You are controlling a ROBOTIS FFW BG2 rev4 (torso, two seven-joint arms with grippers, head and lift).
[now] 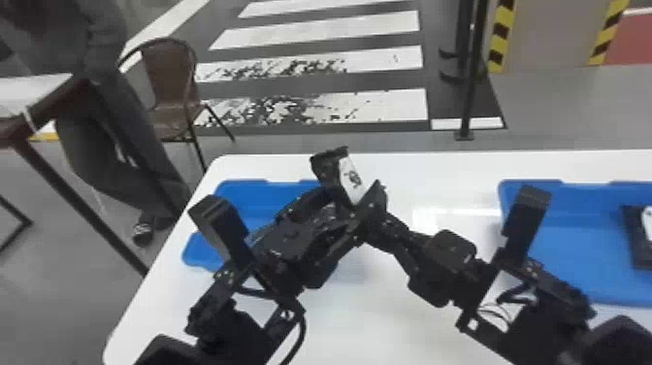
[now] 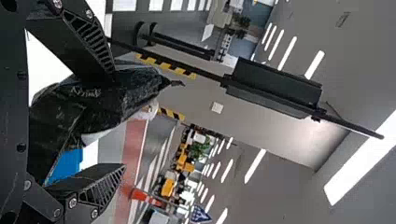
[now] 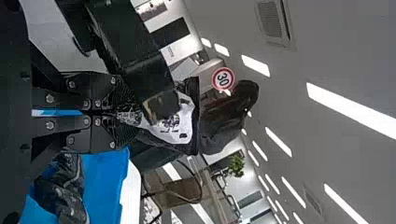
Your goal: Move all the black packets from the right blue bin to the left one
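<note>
Right fingers (image 1: 379, 195) clamped on black packet (image 1: 352, 180), left fingers (image 1: 331, 157) apart; left bin (image 1: 252, 196), right bin (image 1: 582, 252) both hold packets (image 3: 60, 193).

2 grippers: left gripper (image 1: 355, 171), right gripper (image 1: 371, 216). 2 blue bins: left bin (image 1: 252, 194), right bin (image 1: 572, 252). Packets: 1 black packet (image 1: 351, 180) up at the grippers, 1 packet (image 1: 635, 242) visible in right bin, at least 1 dark packet (image 3: 60, 196) in left, exact count unclear. 1 table (image 1: 388, 315).

Packet (image 1: 352, 179), black with white patch, is tilting midair near left bin (image 1: 252, 194). Another (image 1: 633, 238) is lying in right bin (image 1: 572, 252). Crumpled black stuff (image 3: 60, 191) is sitting in left bin, count unclear.
</note>
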